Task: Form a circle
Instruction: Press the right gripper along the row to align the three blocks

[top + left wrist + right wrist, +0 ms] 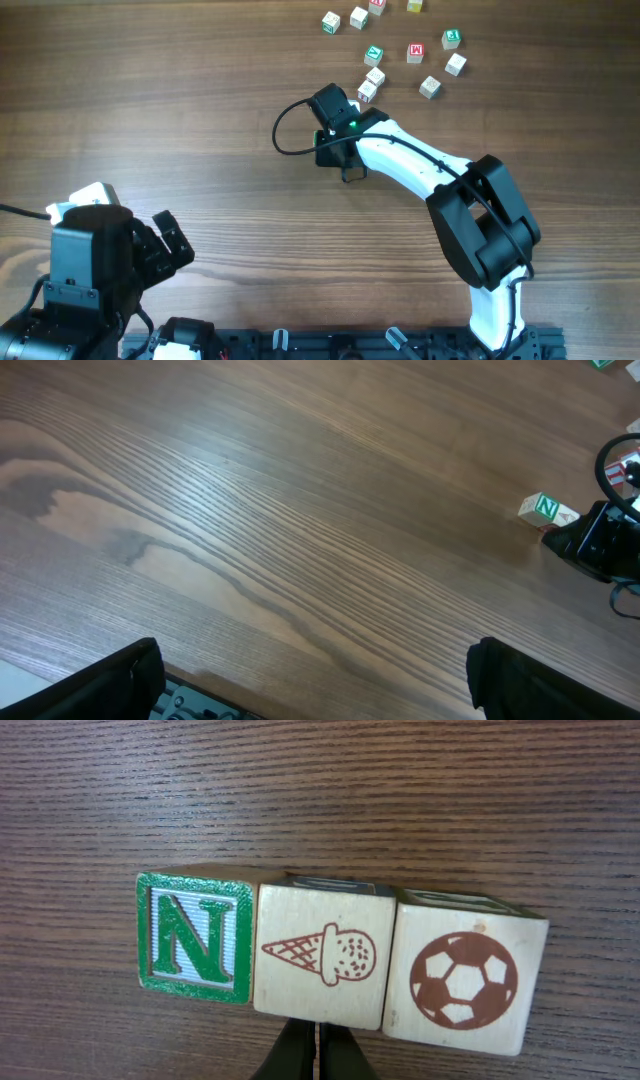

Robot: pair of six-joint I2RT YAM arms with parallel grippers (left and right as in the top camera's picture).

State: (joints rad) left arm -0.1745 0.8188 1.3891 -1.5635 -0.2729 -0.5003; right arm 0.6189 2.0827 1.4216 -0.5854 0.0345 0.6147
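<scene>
Plainly the right arm has this move. Its gripper (315,1060) is shut, fingertips pressed together and holding nothing, and it sits at the near face of the ice-cream cube (322,955). Whether the tips touch that face or stop just short of it, I cannot tell.

That cube is the middle of a straight row of three, touching side to side. The green N cube (195,935) is on one end and the football cube (465,980) on the other. The row's long axis runs squarely across the gripper's line of reach, so a push forward would most likely drive the middle cube out of line and bow the row.

From overhead, the row lies near the middle of the bench (200,120), toward its far side. The other loose cubes (416,52) are scattered beyond it, near the far edge, in a rough arc. No closed circle is formed yet.

The left gripper (170,240) stands wide open and empty by the near left corner, well apart from every cube.
</scene>
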